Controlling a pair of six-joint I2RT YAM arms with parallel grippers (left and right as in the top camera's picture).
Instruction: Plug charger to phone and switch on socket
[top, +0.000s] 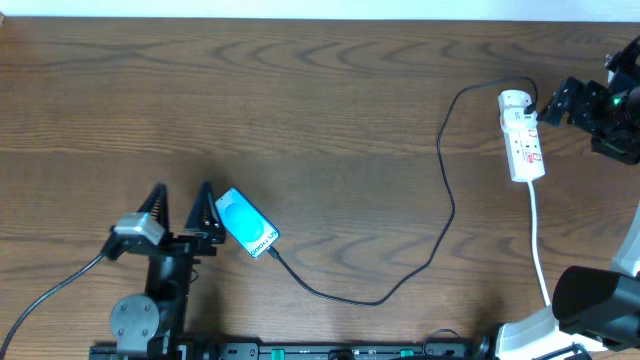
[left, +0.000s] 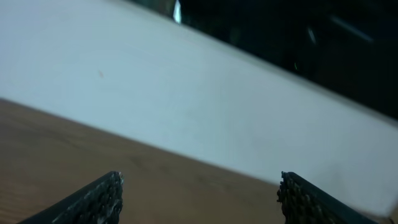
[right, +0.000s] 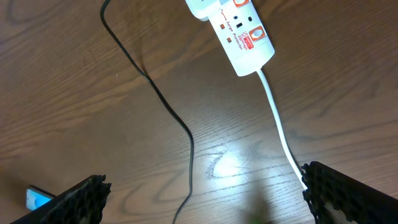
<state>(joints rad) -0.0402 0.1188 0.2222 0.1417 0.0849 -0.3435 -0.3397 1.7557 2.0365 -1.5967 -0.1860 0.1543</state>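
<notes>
Overhead, left claw (top: 182, 187) and right claw (right: 204, 174) gape apart; shoving the socket (top: 523, 140) could yank the seemingly seated charger (top: 452, 200) from the phone (top: 245, 222).

Right wrist view: socket (right: 239, 31) cut off by top edge; phone (right: 37, 198) mere sliver, lower left. My left wrist view blurred throughout, left gripper (left: 200, 180) cut by bottom edge. Overhead: charger (top: 375, 302) tip at phone too small to judge seating.

White socket (top: 522, 135), seemingly red-marked; black charger (right: 191, 155); cyan phone (top: 246, 223); wood-grain table (top: 300, 100).
</notes>
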